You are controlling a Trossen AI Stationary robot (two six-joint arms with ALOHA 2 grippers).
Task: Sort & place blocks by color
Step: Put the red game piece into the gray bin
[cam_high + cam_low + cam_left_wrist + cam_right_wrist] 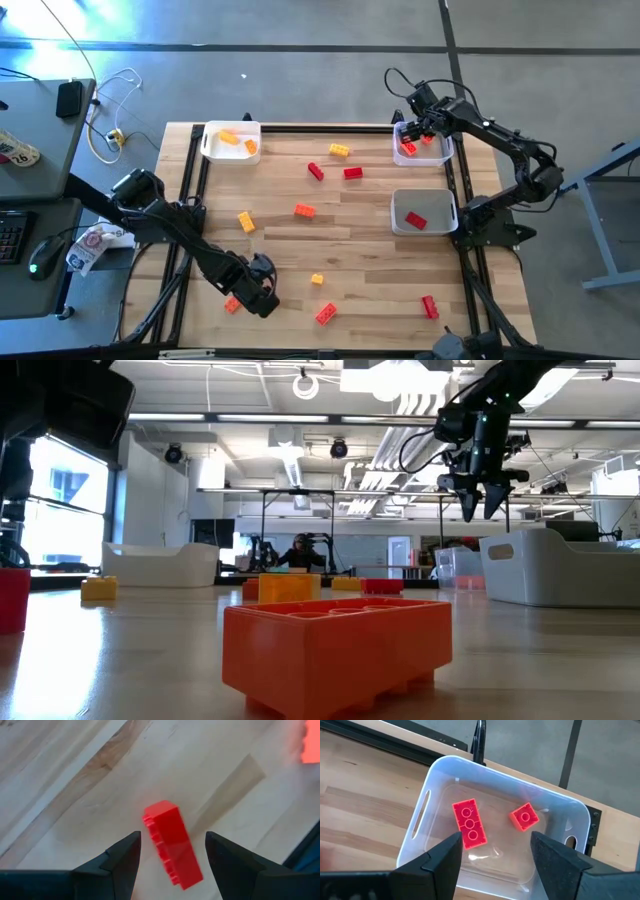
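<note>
A: Hovering over the far right tray (440,152), the right gripper (495,852) had its fingers spread with nothing between them. Two red blocks lay in that tray below it, a long one (469,823) and a small square one (524,816), apart from each other.

B: And the left gripper (172,852)?

A: It was down at the near left part of the table (370,270), fingers also spread, hovering above a long red block (173,843) that lay on the wood.

B: Where were the other blocks?

A: Two orange ones sat in the far left tray (213,150), and one red block (416,220) in the nearer right tray (398,205). The rest lay scattered on the table: a yellow one (339,150) and two red ones (352,172) toward the far side, an orange one (304,210) near the middle, a yellow one at the middle left, a small yellow one and an orange one toward the near side, a red one (430,306) at the near right.
</note>
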